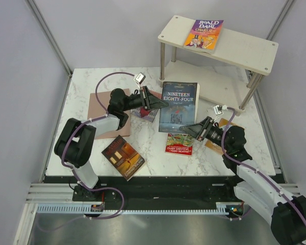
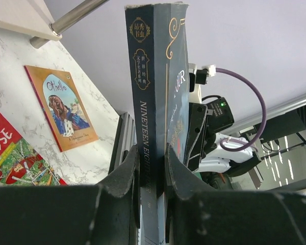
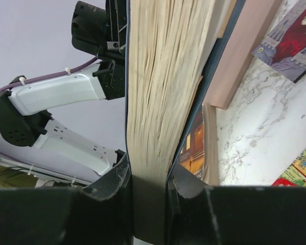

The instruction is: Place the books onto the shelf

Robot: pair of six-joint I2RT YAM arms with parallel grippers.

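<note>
The left jaws clamp the spine, the right jaws the page edge, of the dark blue Nineteen Eighty-Four paperback [image 1: 179, 106] over the marble bench [image 1: 86, 87] centre; a purple-orange Roald Dahl paperback [image 1: 204, 33] tops the cream-white rounded shelf [image 1: 245, 48] at one o'clock.

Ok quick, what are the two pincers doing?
Left pincer: closed on the dark blue Nineteen Eighty-Four paperback.
Right pincer: closed on that same book.

Marble table [image 1: 155, 153] holds shelf [image 1: 245, 48], Treehouse [image 1: 179, 144], Othello [image 2: 61, 109].

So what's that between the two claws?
The Nineteen Eighty-Four book: the left gripper pinches its spine side, the right gripper its page edge, clearest in the wrist views.
</note>
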